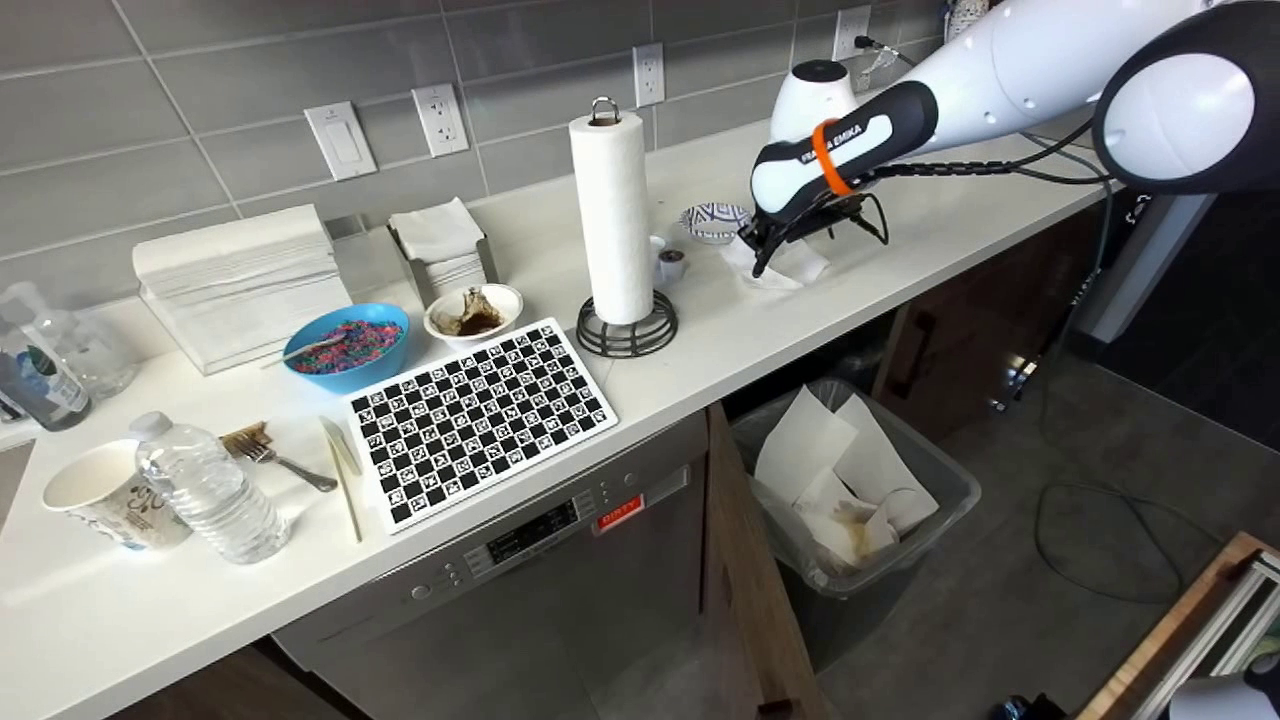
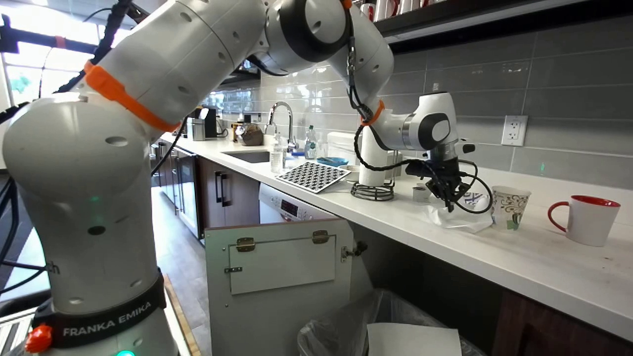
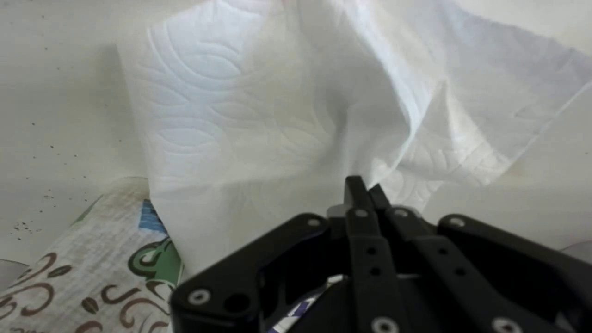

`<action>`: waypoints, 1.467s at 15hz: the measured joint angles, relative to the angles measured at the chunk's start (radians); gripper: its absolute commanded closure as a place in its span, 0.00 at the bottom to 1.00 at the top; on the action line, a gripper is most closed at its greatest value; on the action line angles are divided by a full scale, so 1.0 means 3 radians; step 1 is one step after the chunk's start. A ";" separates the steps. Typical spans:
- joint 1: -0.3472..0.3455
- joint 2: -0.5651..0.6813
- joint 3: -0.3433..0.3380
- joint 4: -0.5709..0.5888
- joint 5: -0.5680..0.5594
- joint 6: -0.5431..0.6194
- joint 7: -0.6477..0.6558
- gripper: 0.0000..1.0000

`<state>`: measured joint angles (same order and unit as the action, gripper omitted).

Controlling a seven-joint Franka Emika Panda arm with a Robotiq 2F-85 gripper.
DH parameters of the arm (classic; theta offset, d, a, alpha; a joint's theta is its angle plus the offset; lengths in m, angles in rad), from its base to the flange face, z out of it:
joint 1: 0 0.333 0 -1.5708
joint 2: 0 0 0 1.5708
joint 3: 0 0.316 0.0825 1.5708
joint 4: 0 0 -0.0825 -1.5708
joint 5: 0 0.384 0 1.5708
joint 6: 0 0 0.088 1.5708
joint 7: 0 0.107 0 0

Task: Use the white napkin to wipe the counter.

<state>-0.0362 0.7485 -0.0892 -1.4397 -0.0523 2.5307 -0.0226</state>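
Black two-finger gripper (image 3: 366,184): clamped on a creased white paper napkin (image 3: 259,138)
Smooth white countertop (image 2: 524,252): bare strip between napkin and front edge
Swirl-patterned paper cup (image 2: 511,207): beside napkin

Place is kitchen; of home or of office, cannot tell. Long white desk (image 1: 720,320) along tiled wall (image 1: 300,55), sink (image 2: 253,157) with tap (image 2: 291,126), cupboards (image 2: 242,202) below. Dishwasher (image 1: 500,610) under desk, red "DIRTY" sign (image 1: 619,514) on front. On desk: paper roll (image 1: 614,220), bowl (image 1: 365,378), fork (image 1: 285,462), mug (image 2: 591,222).
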 measured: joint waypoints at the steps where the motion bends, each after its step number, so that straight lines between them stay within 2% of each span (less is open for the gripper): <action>1: 0.0016 0.0012 -0.0017 -0.0003 -0.0028 0.0000 0.0027 1.00; 12: 0.0094 0.0038 -0.0037 -0.0045 -0.0168 -0.0067 0.0061 1.00; 22: 0.0083 -0.0351 0.0007 -0.0479 -0.0289 -0.0728 -0.0394 1.00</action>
<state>-0.0112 0.6433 -0.0871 -1.5834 -0.1389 2.3123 -0.1409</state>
